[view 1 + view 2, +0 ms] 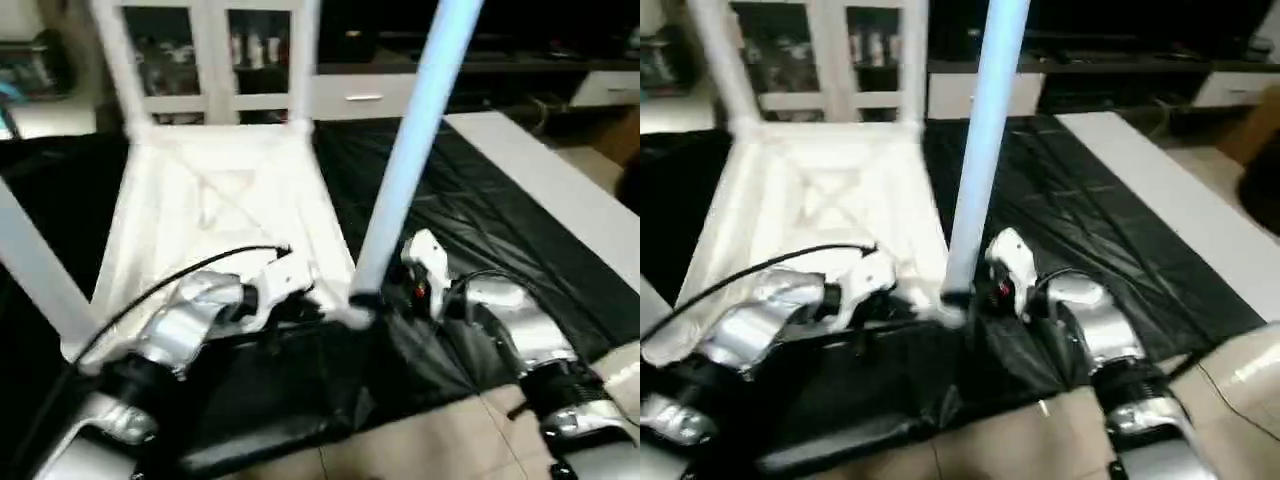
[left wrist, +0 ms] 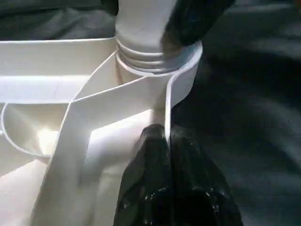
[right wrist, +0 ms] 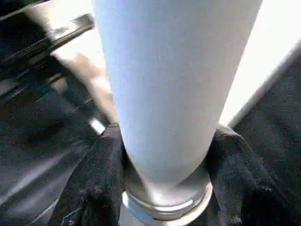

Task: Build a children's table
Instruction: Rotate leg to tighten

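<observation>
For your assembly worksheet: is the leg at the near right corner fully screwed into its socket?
No: threads still show on the leg above the socket; right gripper grips it.

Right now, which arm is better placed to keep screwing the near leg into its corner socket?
The right. The right gripper already clasps the leg just above its threads, at the socket. The left gripper is pinching the tabletop rim, steadying it.

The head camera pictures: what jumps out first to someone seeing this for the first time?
A tall white leg rises from the near corner socket of the upside-down tabletop, the right gripper clamped round its base. The left gripper pinches the tabletop's rim beside that socket. Other legs already stand at other corners.
</observation>
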Robot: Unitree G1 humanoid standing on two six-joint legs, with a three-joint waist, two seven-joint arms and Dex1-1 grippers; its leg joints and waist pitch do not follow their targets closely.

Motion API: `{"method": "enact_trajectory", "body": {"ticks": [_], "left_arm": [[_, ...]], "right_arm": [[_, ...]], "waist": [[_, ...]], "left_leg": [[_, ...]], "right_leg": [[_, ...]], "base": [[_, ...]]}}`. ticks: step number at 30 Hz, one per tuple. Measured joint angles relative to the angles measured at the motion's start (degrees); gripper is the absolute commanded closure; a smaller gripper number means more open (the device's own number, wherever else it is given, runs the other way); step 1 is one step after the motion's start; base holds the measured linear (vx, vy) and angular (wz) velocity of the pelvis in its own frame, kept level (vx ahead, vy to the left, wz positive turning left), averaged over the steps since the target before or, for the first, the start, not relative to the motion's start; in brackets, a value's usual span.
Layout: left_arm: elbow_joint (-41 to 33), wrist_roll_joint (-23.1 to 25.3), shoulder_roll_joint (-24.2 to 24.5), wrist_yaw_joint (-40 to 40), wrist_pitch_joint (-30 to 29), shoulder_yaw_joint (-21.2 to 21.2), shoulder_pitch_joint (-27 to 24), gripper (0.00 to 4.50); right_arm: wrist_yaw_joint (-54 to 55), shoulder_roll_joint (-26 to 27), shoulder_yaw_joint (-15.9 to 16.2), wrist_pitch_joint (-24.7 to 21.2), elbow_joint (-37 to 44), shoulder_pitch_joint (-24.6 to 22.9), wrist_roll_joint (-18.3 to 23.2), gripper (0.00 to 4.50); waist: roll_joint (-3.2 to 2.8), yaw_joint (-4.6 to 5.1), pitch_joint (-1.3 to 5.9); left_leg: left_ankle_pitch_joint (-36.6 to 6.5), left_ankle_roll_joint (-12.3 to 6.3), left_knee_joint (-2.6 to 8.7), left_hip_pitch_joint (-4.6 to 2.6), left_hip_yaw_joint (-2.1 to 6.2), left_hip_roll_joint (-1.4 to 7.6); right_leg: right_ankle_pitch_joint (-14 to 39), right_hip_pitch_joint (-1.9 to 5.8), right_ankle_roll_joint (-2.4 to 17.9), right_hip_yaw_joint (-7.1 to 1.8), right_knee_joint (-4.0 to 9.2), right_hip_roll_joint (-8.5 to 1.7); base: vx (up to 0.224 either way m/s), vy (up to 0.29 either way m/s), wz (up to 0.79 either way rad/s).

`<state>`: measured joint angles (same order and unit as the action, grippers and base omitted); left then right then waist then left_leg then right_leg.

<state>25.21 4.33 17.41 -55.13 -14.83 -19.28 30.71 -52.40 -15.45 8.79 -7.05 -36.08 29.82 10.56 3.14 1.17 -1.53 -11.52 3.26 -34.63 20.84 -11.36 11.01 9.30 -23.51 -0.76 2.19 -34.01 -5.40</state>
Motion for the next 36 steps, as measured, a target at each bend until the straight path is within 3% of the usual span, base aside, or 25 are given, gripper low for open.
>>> {"method": "enact_trajectory", "body": {"ticks": [5,9,15,20,23,24,25,26,31,36], "left_arm": [[5.73,2.84,-8.63,15.56,-5.97,1.85,4.24,4.5],[10.65,4.39,-14.56,26.69,-6.55,2.66,6.87,4.5],[13.43,5.61,-16.89,32.28,-4.17,2.66,8.15,4.5],[13.44,5.4,-16.58,32.25,-2.24,2.65,8.02,4.5],[13.11,4.29,-15.71,29.92,1.22,2.55,6.99,4.5],[12.67,3.94,-15.27,28.91,2.26,2.55,6.49,4.5],[11.76,3.41,-14.64,27.33,3.16,2.55,5.78,4.5],[10.99,2.84,-13.6,25.55,3.83,2.56,5.29,4.5],[8.47,0.84,-8.07,17.04,6.54,3.7,3.28,4.5],[2.72,-2.35,-2.35,5.26,8.91,1.97,-0.68,4.5]], "right_arm": [[20.37,7.34,-4.93,-0.21,-5.69,3.58,-1.7,2.42],[35.3,12.7,-8.49,1.29,-10.29,6.62,-2.25,2.43],[43.3,15.55,-10.32,5.27,-12.72,7.78,-3.49,2.49],[39.43,14.86,-12.01,5.3,-12.24,7.77,-2.31,2.49],[31.87,11.88,-12.67,3.37,-8.87,5.43,0.67,2.49],[29.88,11.07,-12.65,2.91,-7.79,4.72,1.1,2.15],[26.99,9.93,-12.55,2.2,-6.03,3.49,1.79,2.15],[24.37,8.78,-12.12,1.29,-4.45,2.55,2.49,1.79],[8.51,1.47,-6.77,-2.21,4.53,-1.85,3.55,1.48],[-3.45,-7.63,-2.93,-4.07,12.05,-5.79,3.51,1.04]], "waist": [[-0.04,0.56,0.0],[-0.19,0.87,0.01],[-0.19,0.18,0.01],[-0.2,-0.39,0.0],[-0.21,-1.07,-0.02],[-0.23,-1.36,-0.04],[-0.27,-1.45,-0.07],[-0.35,-1.49,-0.12],[-0.48,-1.02,-0.24],[-0.64,-1.86,-0.33]], "left_leg": [[0.0,0.01,0.0,0.15,0.32,-0.05],[0.0,0.0,0.08,0.27,0.28,-0.14],[-0.05,-0.08,0.11,0.32,0.1,-0.21],[-0.06,-0.08,0.46,0.31,0.06,-0.04],[-0.06,-0.07,0.58,0.31,0.06,0.0],[-0.06,-0.08,0.63,0.31,0.06,0.02],[-0.06,-0.08,0.66,0.33,0.06,0.04],[-0.05,-0.09,0.66,0.34,0.05,0.04],[-0.07,-0.05,0.66,0.28,0.04,0.09],[-0.08,-0.03,0.7,0.28,0.04,0.07]], "right_leg": [[0.01,-0.3,-0.03,0.28,0.43,0.01],[0.0,-0.34,0.0,0.25,0.94,0.01],[-0.38,-0.36,0.49,0.08,0.97,-0.01],[-0.75,-0.46,0.76,0.24,0.82,0.05],[-0.75,-0.47,0.76,0.34,0.82,0.07],[-0.75,-0.49,0.76,0.35,0.83,0.08],[-0.75,-0.51,0.76,0.37,0.83,0.09],[-0.75,-0.52,0.76,0.37,0.83,0.09],[-0.75,-0.5,0.75,0.4,0.86,0.11],[-0.73,-0.46,0.72,0.36,0.89,0.1]], "base": [[0.0,0.0,0.0],[0.0,0.0,0.0],[0.0,0.0,0.0],[0.0,0.0,0.0],[0.0,0.0,0.0],[0.0,0.0,0.0],[0.0,0.0,0.0],[0.0,0.0,0.0],[0.0,0.0,0.0],[0.0,0.0,0.0]]}}
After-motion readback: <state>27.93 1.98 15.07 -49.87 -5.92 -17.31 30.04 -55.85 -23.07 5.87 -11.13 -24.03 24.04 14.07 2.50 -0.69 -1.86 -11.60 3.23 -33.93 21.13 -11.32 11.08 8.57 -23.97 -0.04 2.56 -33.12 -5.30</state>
